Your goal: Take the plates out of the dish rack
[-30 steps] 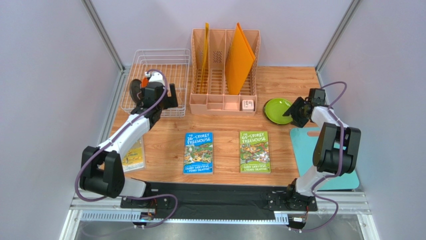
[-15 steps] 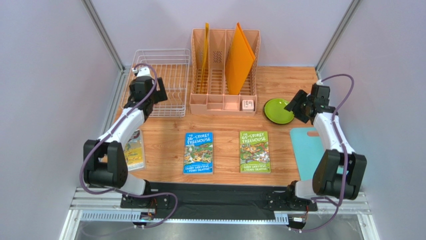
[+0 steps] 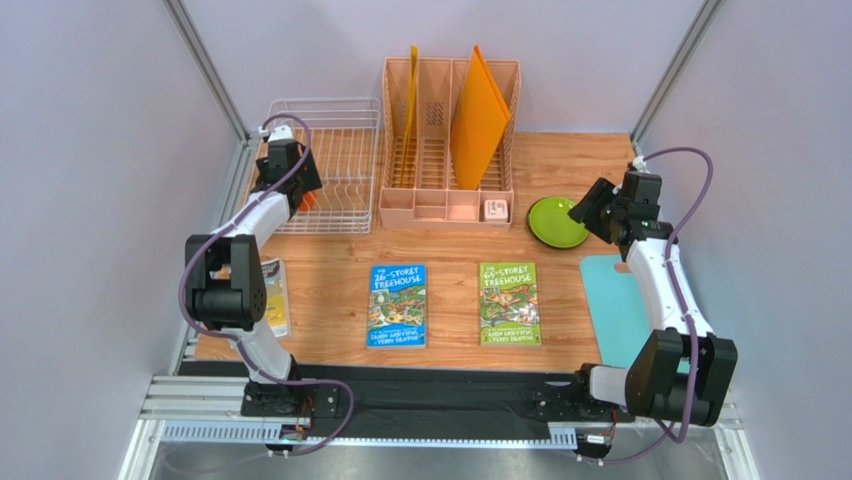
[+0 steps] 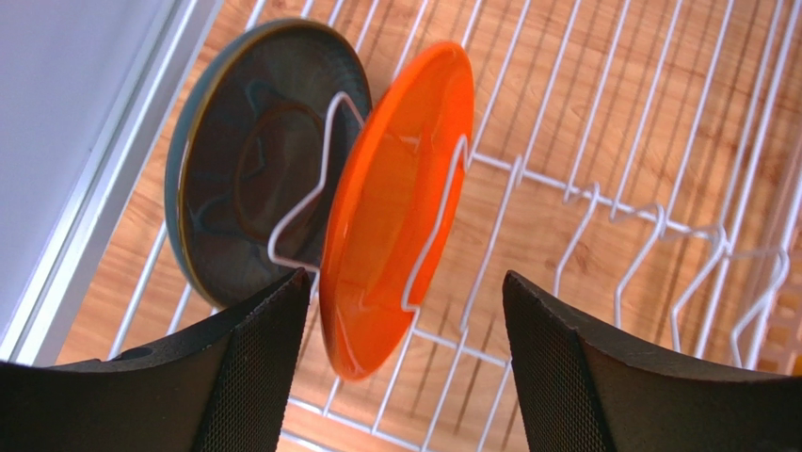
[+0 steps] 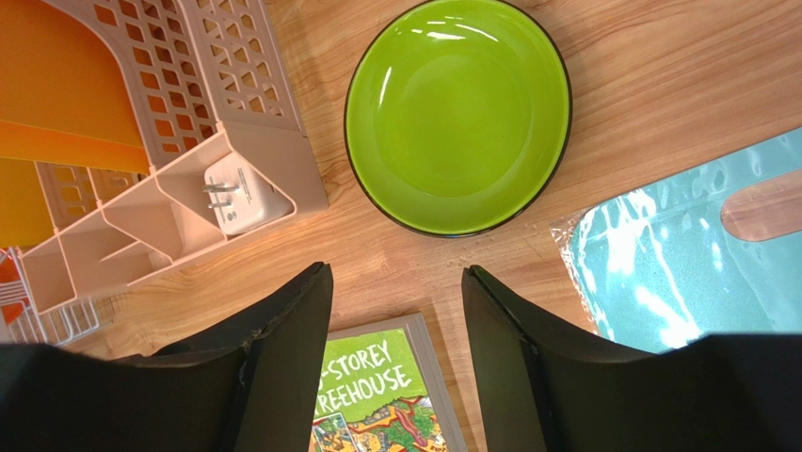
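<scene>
Hovering with fingers apart, left gripper (image 4: 403, 282) over orange plate (image 4: 395, 198) and dark plate (image 4: 245, 169) upright in dish rack (image 3: 330, 100), right gripper (image 5: 395, 273) likewise spread above lime green plate (image 5: 458, 113) flat on table (image 5: 659, 75), blue book (image 3: 397, 305) "26-Storey Treehouse", green book (image 3: 509, 303) "65-Storey Treehouse"

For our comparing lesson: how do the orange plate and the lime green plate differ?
The glossy orange round plate stands on edge between prongs of the white wire dish rack; the lime green round plate lies flat on the wooden table. The orange plate is plain-edged; the green plate has a dark rim. Both are round and shiny.
</scene>
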{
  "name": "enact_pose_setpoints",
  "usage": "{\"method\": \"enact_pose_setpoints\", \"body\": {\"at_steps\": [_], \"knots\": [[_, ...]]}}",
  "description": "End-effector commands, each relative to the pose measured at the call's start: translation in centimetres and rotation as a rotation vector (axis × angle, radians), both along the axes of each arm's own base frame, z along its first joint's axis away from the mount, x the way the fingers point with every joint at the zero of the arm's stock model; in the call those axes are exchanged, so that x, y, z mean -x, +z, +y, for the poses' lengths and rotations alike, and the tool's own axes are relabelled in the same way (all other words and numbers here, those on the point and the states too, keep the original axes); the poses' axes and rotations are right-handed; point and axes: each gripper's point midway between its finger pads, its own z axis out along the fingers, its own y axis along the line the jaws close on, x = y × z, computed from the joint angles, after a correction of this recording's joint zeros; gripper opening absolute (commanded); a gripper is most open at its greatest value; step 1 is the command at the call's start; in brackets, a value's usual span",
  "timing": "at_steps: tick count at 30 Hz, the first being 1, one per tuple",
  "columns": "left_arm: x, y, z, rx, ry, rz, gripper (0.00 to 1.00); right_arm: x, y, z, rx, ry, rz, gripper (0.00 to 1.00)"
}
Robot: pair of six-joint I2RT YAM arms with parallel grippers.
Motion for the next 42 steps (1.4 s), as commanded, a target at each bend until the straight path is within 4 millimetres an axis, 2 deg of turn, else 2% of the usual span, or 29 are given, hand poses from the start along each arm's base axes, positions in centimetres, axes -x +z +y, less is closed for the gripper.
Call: {"method": "enact_pose_setpoints", "body": {"at_steps": [1, 2, 3, 5, 7, 8, 9, 10, 13, 15, 16, 17, 21, 25, 26, 27, 29, 30, 31, 32, 33, 34, 35, 37, 38, 39, 40, 41, 42], "knots": [[-2.5, 2.3, 1.2, -0.042, 0.03, -0.087, 0.79, -0.7, -0.2, -0.3, 0.025, 0.004, -0.014, 0.54], [-2.6, 2.1, 1.2, -0.041, 0.031, -0.083, 0.75, -0.7, -0.4, -0.3, 0.025, 0.002, -0.01, 0.52], [-2.7, 1.8, 2.2, -0.039, 0.052, -0.076, 0.73, -0.8, -0.4, -0.4, 0.028, 0.001, -0.009, 0.51], [-2.9, 1.8, 2.5, -0.037, 0.058, -0.079, 0.63, -0.8, -0.5, -0.4, 0.028, 0.002, -0.003, 0.5], [-2.8, 1.6, 2.7, -0.033, 0.063, -0.073, 0.58, -0.9, -0.4, -0.3, 0.026, 0.006, -0.006, 0.44], [-2.8, 1.5, 2.6, -0.031, 0.061, -0.07, 0.41, -0.9, -0.3, -0.3, 0.025, 0.005, -0.009, 0.42], [-2.7, 1.7, 2.5, -0.027, 0.055, -0.069, 0.35, -0.9, -0.2, -0.3, 0.024, 0.007, -0.012, 0.39], [-2.6, 1.8, 2.5, -0.026, 0.055, -0.07, 0.31, -0.9, -0.2, -0.2, 0.022, 0.009, -0.014, 0.36], [-2.1, 2.2, 2.5, -0.026, 0.06, -0.077, 0.22, -0.8, 0.2, 0.2, 0.026, 0.023, -0.024, 0.34], [-1.7, 2.9, 2.4, -0.023, 0.052, -0.094, 0.12, -0.6, 0.2, 0.7, 0.022, 0.04, -0.018, 0.34], [-1.6, 3.2, 2.3, -0.021, 0.049, -0.098, 0.03, -0.5, 0.5, 1.3, 0.022, 0.063, -0.029, 0.34], [-1.5, 4.0, 2.3, -0.021, 0.048, -0.112, 0.0, -0.4, 0.4, 1.8, 0.027, 0.084, -0.027, 0.34], [-0.6, 5.6, 2.1, -0.029, 0.028, -0.141, 0.0, 0.0, 1.2, 4.3, 0.052, 0.176, -0.034, 0.51], [0.7, 7.9, 2.6, -0.061, 0.041, -0.181, 0.0, 0.4, 2.7, 8.1, 0.065, 0.277, -0.071, 0.54], [1.2, 9.2, 2.8, -0.074, 0.044, -0.205, 0.0, 0.4, 3.2, 8.7, 0.061, 0.291, -0.084, 0.54], [1.9, 9.2, 3.1, -0.086, 0.058, -0.19, 0.0, 0.5, 3.5, 9.4, 0.058, 0.306, -0.091, 0.55], [3.0, 11.2, 3.5, -0.106, 0.074, -0.229, 0.0, 0.8, 4.3, 11.8, 0.049, 0.365, -0.112, 0.56], [3.5, 11.5, 3.5, -0.108, 0.079, -0.233, 0.0, 0.9, 5.1, 12.7, 0.042, 0.389, -0.13, 0.57], [4.0, 12.0, 3.6, -0.107, 0.086, -0.24, 0.0, 1.3, 5.3, 14.7, 0.038, 0.44, -0.138, 0.57], [4.7, 13.1, 3.5, -0.1, 0.089, -0.263, 0.0, 1.5, 5.7, 15.6, 0.037, 0.463, -0.149, 0.58], [5.2, 13.3, 3.3, -0.089, 0.087, -0.267, 0.0, 1.5, 6.3, 16.6, 0.035, 0.48, -0.165, 0.59], [5.5, 13.5, 3.1, -0.073, 0.081, -0.275, 0.0, 1.8, 6.6, 18.5, 0.015, 0.52, -0.181, 0.59], [6.0, 14.1, 2.3, -0.026, 0.063, -0.294, 0.0, 2.0, 6.9, 19.7, -0.001, 0.548, -0.194, 0.59], [6.5, 13.8, 1.2, 0.039, 0.03, -0.296, 0.0, 2.2, 7.7, 22.6, -0.053, 0.608, -0.228, 0.59], [6.9, 14.2, -0.4, 0.114, -0.022, -0.315, 0.0, 2.5, 8.0, 23.9, -0.091, 0.646, -0.24, 0.59], [7.3, 13.3, -1.3, 0.157, -0.05, -0.303, 0.0, 2.4, 7.6, 25.0, -0.118, 0.669, -0.234, 0.6], [7.6, 13.1, -2.2, 0.201, -0.078, -0.306, 0.0, 2.2, 8.4, 26.6, -0.163, 0.688, -0.266, 0.6], [8.2, 12.6, -4.0, 0.289, -0.134, -0.307, 0.0, 2.6, 8.4, 27.7, -0.196, 0.725, -0.264, 0.6], [8.5, 12.3, -4.9, 0.334, -0.164, -0.306, 0.0, 2.3, 7.7, 28.6, -0.216, 0.742, -0.25, 0.6]]}}
